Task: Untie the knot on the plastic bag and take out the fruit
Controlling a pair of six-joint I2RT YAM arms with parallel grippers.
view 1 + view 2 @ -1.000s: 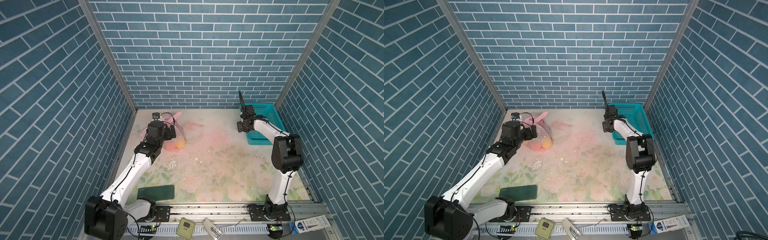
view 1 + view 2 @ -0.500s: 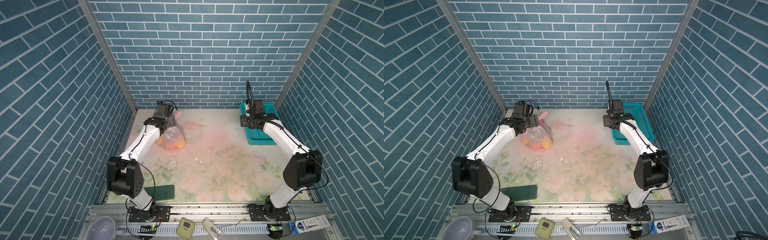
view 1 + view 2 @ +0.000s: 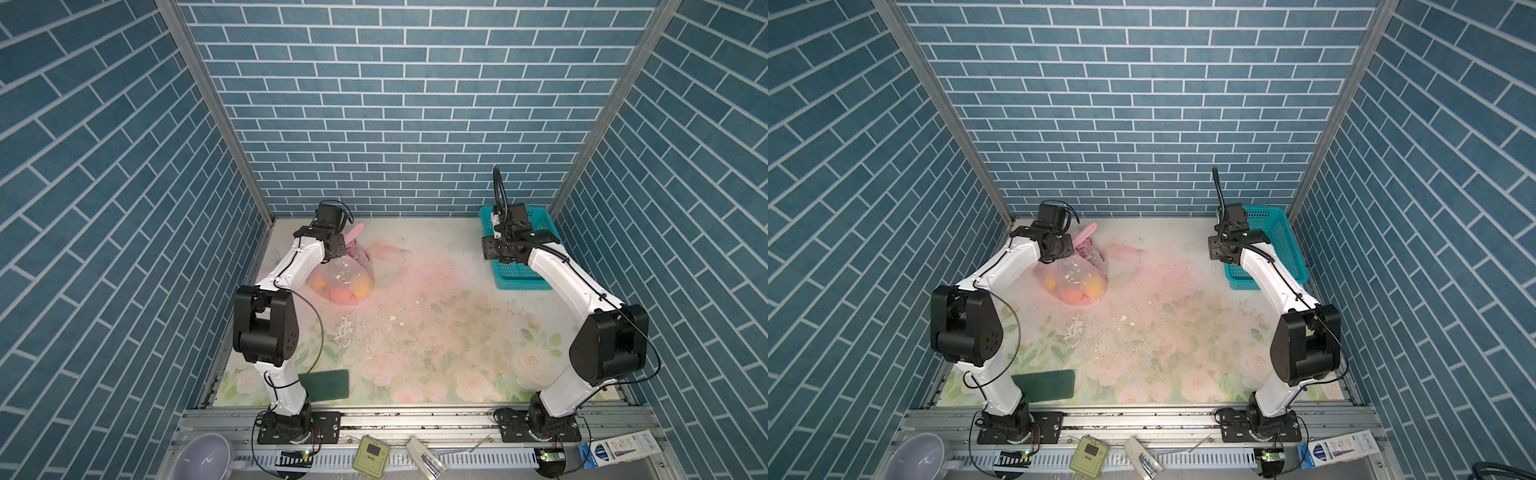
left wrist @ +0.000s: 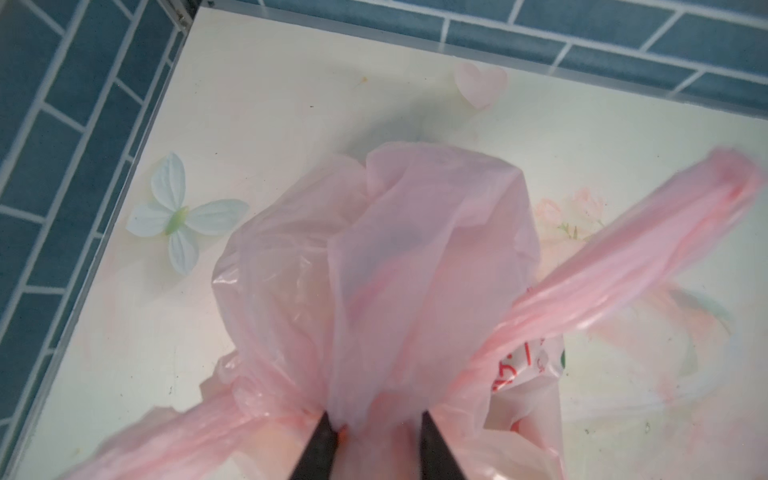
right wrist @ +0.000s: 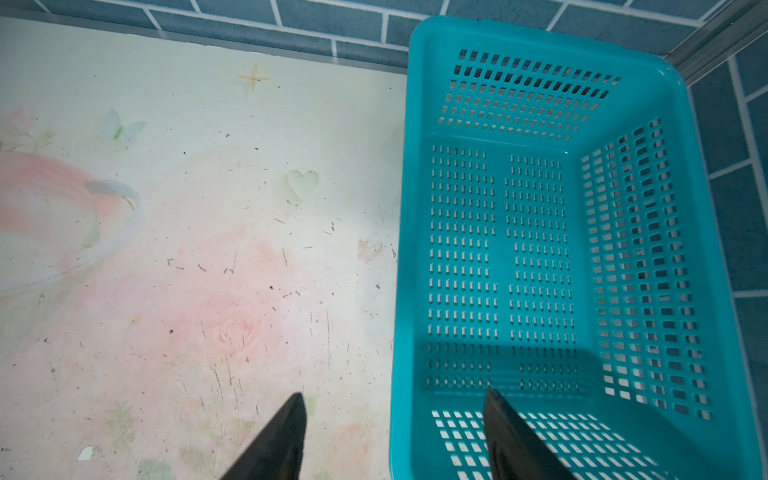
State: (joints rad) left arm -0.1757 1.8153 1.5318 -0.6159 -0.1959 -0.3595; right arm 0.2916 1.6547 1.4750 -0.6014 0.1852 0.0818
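The plastic bag (image 3: 345, 270) lies near the table's (image 3: 415, 332) far left corner with the fruit (image 3: 341, 294) inside. The left gripper (image 4: 376, 432) pinches its bunched neck, likely to tug it open. The right gripper (image 5: 395, 432), fingers apart and empty, hovers over the teal basket's (image 5: 405, 249) rim.

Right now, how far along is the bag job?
Done: nothing; the teal perforated basket is empty. In hand: left gripper pinches the bunched top of the thin pink plastic bag. Left: untying, then lifting out the round orange and yellow fruit. Right gripper hangs open.
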